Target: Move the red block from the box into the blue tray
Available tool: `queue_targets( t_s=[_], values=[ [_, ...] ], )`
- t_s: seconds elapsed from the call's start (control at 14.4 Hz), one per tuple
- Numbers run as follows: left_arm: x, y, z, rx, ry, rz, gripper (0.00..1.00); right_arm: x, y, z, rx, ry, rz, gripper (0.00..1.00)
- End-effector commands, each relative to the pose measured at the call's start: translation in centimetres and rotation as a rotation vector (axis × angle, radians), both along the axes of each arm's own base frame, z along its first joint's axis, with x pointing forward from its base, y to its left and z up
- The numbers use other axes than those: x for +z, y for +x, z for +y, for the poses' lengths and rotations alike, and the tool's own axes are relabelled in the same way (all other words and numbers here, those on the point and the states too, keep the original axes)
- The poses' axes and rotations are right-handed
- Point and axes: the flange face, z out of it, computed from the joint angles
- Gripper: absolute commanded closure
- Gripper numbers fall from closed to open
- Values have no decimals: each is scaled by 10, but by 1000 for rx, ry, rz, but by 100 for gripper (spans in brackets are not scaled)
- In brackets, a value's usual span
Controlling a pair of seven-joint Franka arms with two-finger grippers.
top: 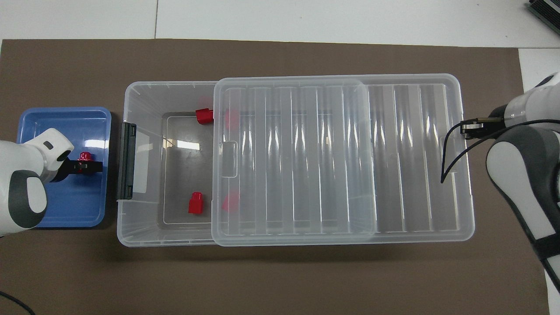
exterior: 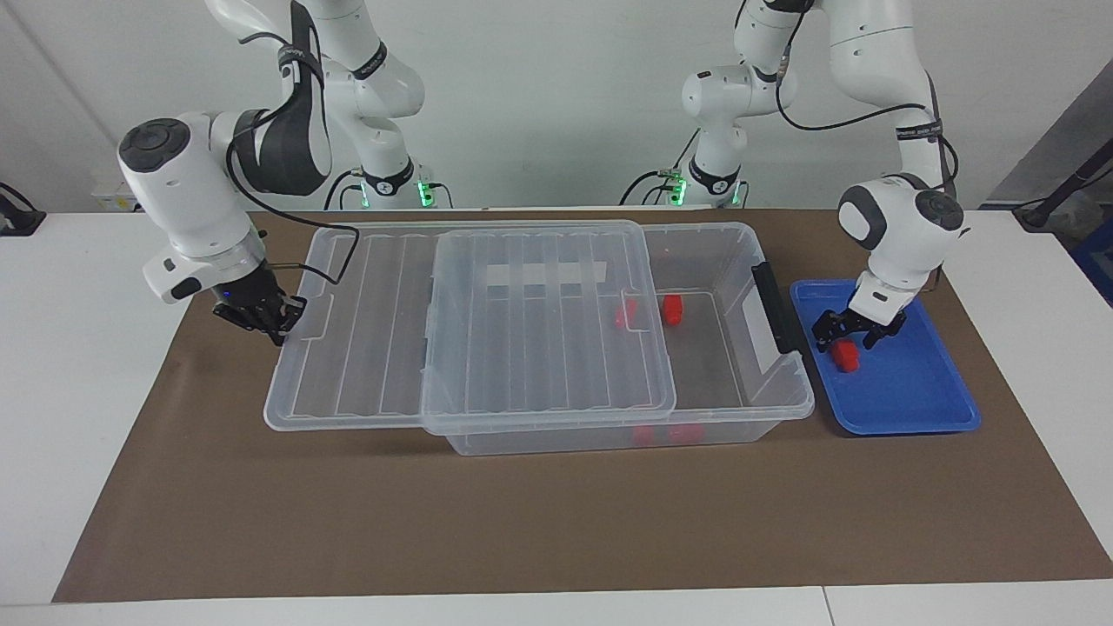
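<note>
Red block [exterior: 845,355] lies in the blue tray [exterior: 922,409], lower right of the facing view; left tool [exterior: 852,335] spread wide above it, empty. Right tool [exterior: 261,317] closed, empty, at the lid [exterior: 487,348] edge. Placement appears done; withdrawal remains.

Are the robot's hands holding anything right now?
No. The left hand is open just over the red block, which lies in the blue tray. The right hand is shut at the lid's edge, gripping nothing.

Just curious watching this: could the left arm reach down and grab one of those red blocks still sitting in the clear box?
Probably yes: the lid leaves the box uncovered over two of the four red blocks, at the left gripper's end.
</note>
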Motion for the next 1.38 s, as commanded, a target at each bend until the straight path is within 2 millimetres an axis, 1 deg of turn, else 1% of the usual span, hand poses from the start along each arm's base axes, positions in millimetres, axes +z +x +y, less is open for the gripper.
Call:
queue_targets(
  t_s=[0.0, 0.07, 0.21, 0.35, 0.48, 0.55, 0.62, 0.69, 0.83, 0.9, 0.97, 1.04, 1.11, 1.18, 1.31],
  values=[
    [34, 16, 0, -13, -27, 40, 0, 1, -3, 27, 59, 6, 8, 100],
    [43, 20, -3, -18, -30, 46, 0, 2, -3, 32, 65, 6, 7, 100],
    [63, 25, -7, -26, -36, 58, 0, 0, -5, 52, 94, 6, 11, 100],
    [86, 29, -12, -35, -41, 68, 0, 1, -7, 73, 72, 19, 12, 100],
    [114, 31, -27, -55, -46, 73, 0, -2, -12, 93, 58, 23, 20, 100],
    [127, 32, -37, -71, -47, 78, 0, -5, -14, 98, 66, 23, 26, 100],
    [139, 32, -44, -70, -50, 93, 0, -6, -15, 99, 65, 24, 28, 100],
    [153, 33, -47, -56, -51, 100, 0, -6, -16, 105, 67, 41, 30, 100],
    [182, 31, -63, -59, -46, 115, 0, -5, -18, 121, 80, 65, 31, 100],
    [196, 26, -67, -67, -44, 108, 0, -5, -20, 127, 89, 69, 32, 100],
    [208, 19, -66, -72, -44, 92, 0, -6, -21, 133, 98, 70, 34, 100],
    [210, 12, -66, -77, -46, 102, 0, -5, -22, 139, 109, 70, 33, 100],
    [206, 8, -67, -74, -47, 107, 0, -3, -23, 143, 117, 70, 29, 100],
    [210, 9, -71, -80, -46, 95, 0, -3, -24, 148, 117, 71, 28, 100],
    [221, 7, -70, -84, -44, 72, 0, -3, -25, 153, 111, 73, 27, 100]
  ],
)
